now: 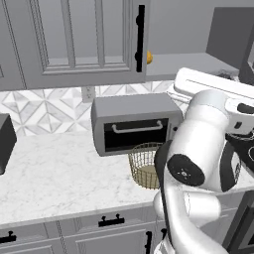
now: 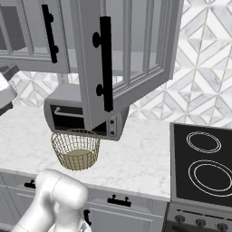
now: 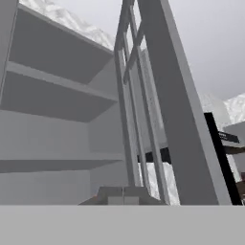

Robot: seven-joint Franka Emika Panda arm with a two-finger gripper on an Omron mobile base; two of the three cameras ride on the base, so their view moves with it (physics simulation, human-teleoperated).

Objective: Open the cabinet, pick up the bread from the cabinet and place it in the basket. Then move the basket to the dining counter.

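Observation:
The grey cabinet (image 1: 183, 64) has its right door (image 2: 131, 50) swung out toward me, black bar handle (image 2: 105, 63) facing front; the left door (image 1: 74, 39) is closed. The bread (image 1: 149, 57), a small orange lump, peeks out on the shelf just past the closed door's edge. On the marble worktop in front of the toaster oven stands the tan wire basket (image 1: 146, 166) (image 2: 76, 149), with nothing in it. My gripper (image 3: 123, 197) is shut on nothing, up at the cabinet opening, with the bare shelves (image 3: 52, 115) to its left and the open door's edge (image 3: 167, 105) right ahead. The dining counter is out of view.
A grey toaster oven (image 1: 134, 124) (image 2: 68, 113) sits against the tiled wall under the cabinet. A black cooktop (image 2: 204, 167) lies to the right. A dark appliance (image 1: 5, 141) stands at the far left. Drawers with short black handles (image 1: 111, 221) run below the worktop.

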